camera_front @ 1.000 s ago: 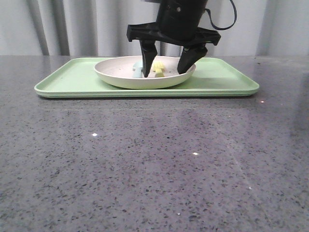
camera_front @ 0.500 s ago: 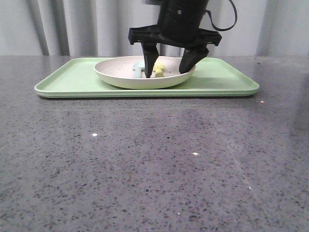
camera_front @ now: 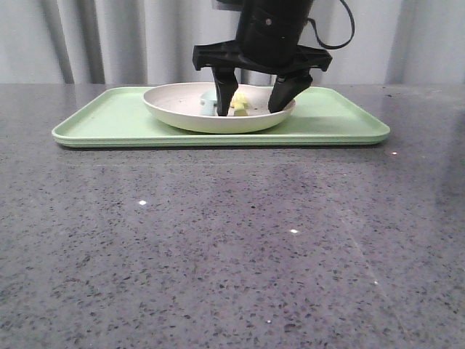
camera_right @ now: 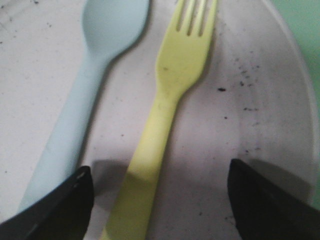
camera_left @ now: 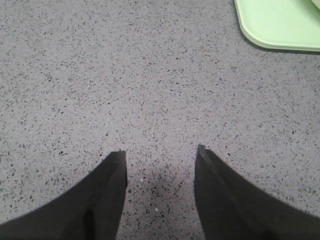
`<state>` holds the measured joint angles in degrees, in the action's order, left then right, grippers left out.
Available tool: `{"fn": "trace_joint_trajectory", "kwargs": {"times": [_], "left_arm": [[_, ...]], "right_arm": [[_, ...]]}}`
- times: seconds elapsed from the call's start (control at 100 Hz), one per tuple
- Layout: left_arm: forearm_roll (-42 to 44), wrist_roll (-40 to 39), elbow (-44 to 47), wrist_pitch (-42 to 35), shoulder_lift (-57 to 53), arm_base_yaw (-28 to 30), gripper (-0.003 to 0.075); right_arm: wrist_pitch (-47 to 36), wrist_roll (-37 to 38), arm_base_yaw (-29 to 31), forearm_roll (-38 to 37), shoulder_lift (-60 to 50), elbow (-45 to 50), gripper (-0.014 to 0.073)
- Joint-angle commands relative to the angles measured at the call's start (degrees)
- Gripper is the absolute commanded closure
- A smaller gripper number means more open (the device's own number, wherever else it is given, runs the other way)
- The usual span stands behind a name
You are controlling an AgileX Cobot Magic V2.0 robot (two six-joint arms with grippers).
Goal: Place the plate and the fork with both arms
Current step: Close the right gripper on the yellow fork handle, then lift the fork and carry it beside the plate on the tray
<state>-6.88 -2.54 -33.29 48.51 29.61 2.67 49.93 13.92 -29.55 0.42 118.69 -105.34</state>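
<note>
The off-white speckled plate (camera_front: 182,115) rests on a pale green tray (camera_front: 109,120). Inside it lies the yellow fork (camera_front: 238,104), seen close in the right wrist view as the fork (camera_right: 170,95) lying flat on the plate (camera_right: 250,100). My right gripper (camera_front: 251,110) is lowered into the plate, open, its fingers wide on either side of the fork's handle without touching it; the same gripper (camera_right: 160,200) straddles the handle in the right wrist view. My left gripper (camera_left: 161,160) hangs open over bare countertop, holding nothing.
A pale blue spoon (camera_right: 95,65) lies beside the fork in the plate, close to one right finger. A corner of the green tray (camera_left: 280,25) shows in the left wrist view. The speckled grey countertop (camera_front: 232,240) stretches in front of the tray.
The right gripper has sunk slightly and shifted a little, staying open over the fork. Plate, fork and spoon have not moved.
</note>
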Motion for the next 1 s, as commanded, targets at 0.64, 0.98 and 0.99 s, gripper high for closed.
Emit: {"fn": "trace_joint_trajectory", "kwargs": {"times": [0.64, 0.98, 0.99], "left_arm": [[-0.8, -0.8, -1.6, -3.3, 0.2, 0.0, 0.0408], [-0.8, -0.8, -1.6, -3.3, 0.2, 0.0, 0.0408], [-0.8, -0.8, -1.6, -3.3, 0.2, 0.0, 0.0408]], "right_arm": [[-0.1, 0.2, 0.1, -0.4, -2.4, -1.5, 0.0615], [1.6, 0.2, 0.1, -0.4, -3.1, -3.4, 0.0659], [1.8, 0.2, 0.1, -0.4, -3.1, -3.7, 0.0659]]}}
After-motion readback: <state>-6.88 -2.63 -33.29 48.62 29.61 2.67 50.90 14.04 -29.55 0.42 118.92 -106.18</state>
